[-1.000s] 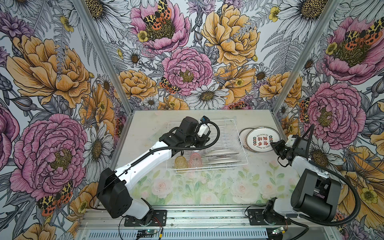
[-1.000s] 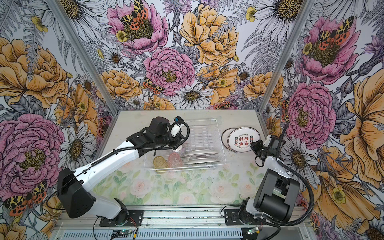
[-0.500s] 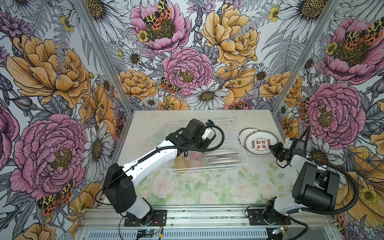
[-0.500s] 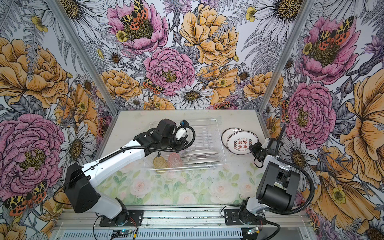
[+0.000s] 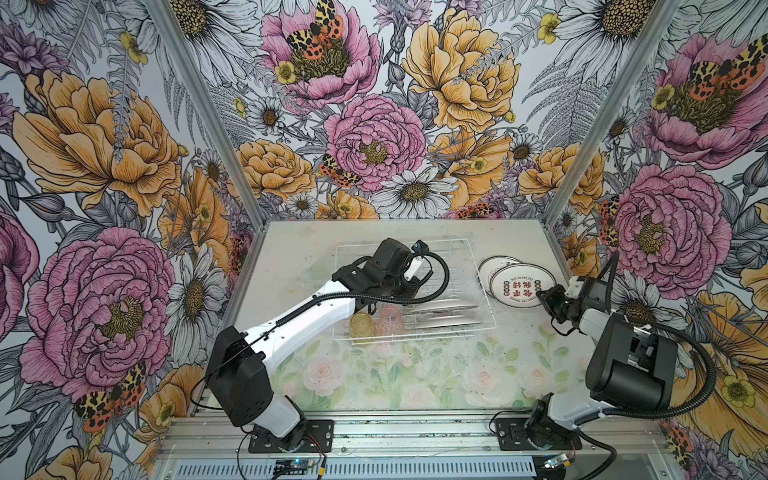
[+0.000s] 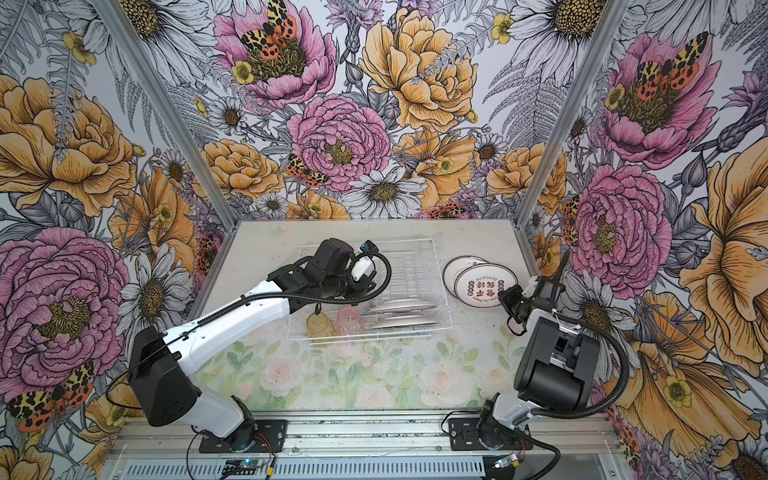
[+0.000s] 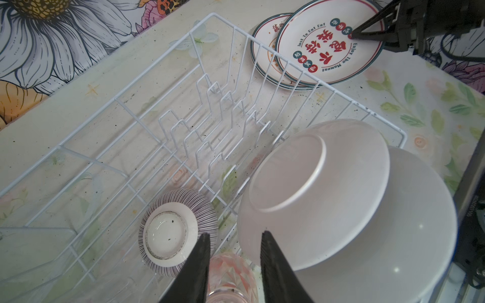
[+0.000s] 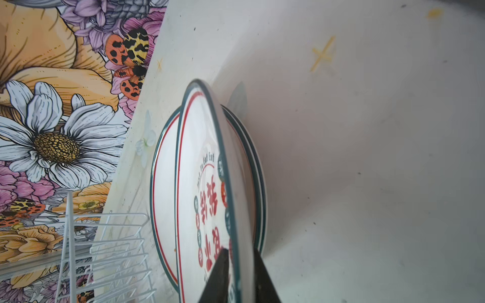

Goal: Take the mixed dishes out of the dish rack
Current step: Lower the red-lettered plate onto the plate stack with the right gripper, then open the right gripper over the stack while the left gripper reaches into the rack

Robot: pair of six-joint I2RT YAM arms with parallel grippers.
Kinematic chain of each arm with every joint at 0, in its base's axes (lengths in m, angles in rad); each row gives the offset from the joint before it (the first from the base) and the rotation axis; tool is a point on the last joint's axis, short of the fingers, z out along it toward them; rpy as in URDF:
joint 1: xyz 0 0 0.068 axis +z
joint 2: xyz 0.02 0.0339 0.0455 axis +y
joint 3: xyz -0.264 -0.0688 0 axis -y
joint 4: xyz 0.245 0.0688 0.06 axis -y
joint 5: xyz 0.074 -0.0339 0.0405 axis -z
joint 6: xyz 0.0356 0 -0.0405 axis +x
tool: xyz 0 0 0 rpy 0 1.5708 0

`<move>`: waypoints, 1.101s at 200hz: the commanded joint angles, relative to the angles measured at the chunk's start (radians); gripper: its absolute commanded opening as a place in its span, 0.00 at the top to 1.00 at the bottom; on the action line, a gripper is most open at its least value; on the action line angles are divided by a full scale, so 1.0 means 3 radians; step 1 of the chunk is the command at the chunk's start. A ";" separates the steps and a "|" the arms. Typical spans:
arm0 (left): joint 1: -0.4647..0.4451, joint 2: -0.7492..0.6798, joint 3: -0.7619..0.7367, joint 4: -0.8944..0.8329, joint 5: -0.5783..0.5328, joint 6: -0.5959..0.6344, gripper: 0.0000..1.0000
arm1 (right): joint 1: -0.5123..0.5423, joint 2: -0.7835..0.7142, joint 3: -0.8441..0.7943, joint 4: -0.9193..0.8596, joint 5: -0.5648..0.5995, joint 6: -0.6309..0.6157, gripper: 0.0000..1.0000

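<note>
I've just laid the printed plate onto the other plate right of the dish rack, right gripper astride its rim, release I can't confirm, while my left gripper hangs part-open and empty over the racked pink tumbler.

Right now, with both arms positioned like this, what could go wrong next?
1. The jaws of the right gripper straddle the rim of the top plate; it overlaps the lower plate off-centre, so withdrawing could drag or tip it.
2. The left gripper hangs over the pink tumbler, between the striped bowl and a racked plate; descending could knock either.
</note>
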 commanded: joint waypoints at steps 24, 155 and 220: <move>-0.0029 0.0047 0.0110 -0.0029 -0.0065 0.0064 0.66 | -0.0002 0.0012 0.0115 -0.0133 0.0080 -0.0209 0.71; -0.0090 0.0109 0.0163 -0.0134 -0.0096 0.0122 0.66 | 0.0166 0.0120 0.0209 -0.0277 0.0328 -0.0317 0.41; -0.0391 0.0228 0.0289 -0.0249 -0.0329 0.0428 0.67 | 0.0173 0.0074 0.0221 -0.0275 0.0346 -0.0327 0.41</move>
